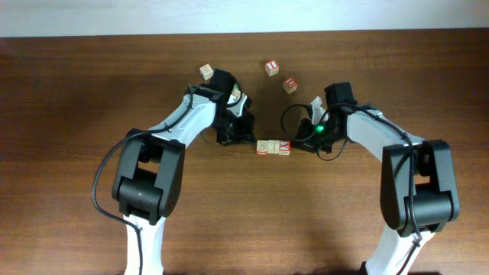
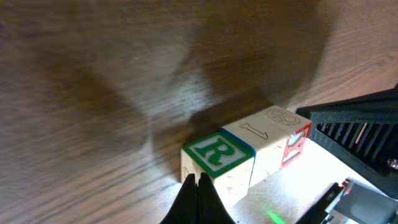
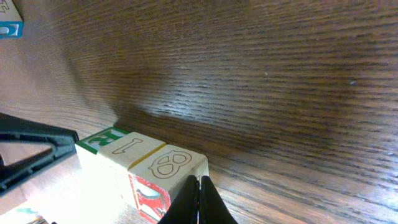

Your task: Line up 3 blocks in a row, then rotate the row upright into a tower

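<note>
While its jaws clench nothing, the left gripper (image 2: 199, 185) sits left of the green-lettered cube (image 2: 217, 154). The right gripper (image 3: 199, 188) — clenched empty too — sits right of the red "Y" block (image 3: 168, 167).

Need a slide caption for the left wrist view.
Shut left hand at the green R cube, end of a three-cube row on the wooden table.

Centre: row of three touching cubes (image 1: 273, 147).
Row ends: blocked. Closed left pincer (image 2: 198, 196) at the green-R end, closed right pincer (image 3: 199, 196) at the red end.
Near side: bare surface (image 1: 252, 214), passable.
Far side: open strip, then a loose red cube (image 1: 289, 85) and a second red cube (image 1: 271, 68) beyond it.
</note>
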Robot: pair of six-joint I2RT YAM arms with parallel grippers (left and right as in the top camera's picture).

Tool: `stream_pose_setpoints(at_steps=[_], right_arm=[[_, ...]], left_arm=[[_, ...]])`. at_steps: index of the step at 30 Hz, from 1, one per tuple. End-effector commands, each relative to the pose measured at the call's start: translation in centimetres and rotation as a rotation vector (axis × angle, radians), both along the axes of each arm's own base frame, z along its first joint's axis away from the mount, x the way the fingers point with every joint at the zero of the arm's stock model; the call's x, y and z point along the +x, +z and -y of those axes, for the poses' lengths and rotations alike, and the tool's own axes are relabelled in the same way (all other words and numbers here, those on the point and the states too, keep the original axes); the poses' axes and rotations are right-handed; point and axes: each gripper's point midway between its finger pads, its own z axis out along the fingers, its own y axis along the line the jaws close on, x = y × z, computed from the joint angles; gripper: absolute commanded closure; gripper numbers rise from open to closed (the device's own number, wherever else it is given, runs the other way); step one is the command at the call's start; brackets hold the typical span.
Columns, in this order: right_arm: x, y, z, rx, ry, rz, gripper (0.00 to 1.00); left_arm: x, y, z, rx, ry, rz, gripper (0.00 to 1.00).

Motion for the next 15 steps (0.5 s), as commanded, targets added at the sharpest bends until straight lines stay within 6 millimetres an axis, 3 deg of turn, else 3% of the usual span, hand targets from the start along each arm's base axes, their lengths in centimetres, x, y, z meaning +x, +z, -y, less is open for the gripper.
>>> stream_pose_setpoints(at_steps=[1,15], right_arm=[[-0.4,-0.6,-0.4,0.006,0.018,-0.013,0.96],[-0.6,-0.6,-0.4,0.006,0.017,-0.021,0.96]], left_arm=[[-0.9,-0.4,0.8,0.014,0.015,-0.04,1.0],[-2.4,-0.2,1.1,0.002,0.006,-0.109,1.0]])
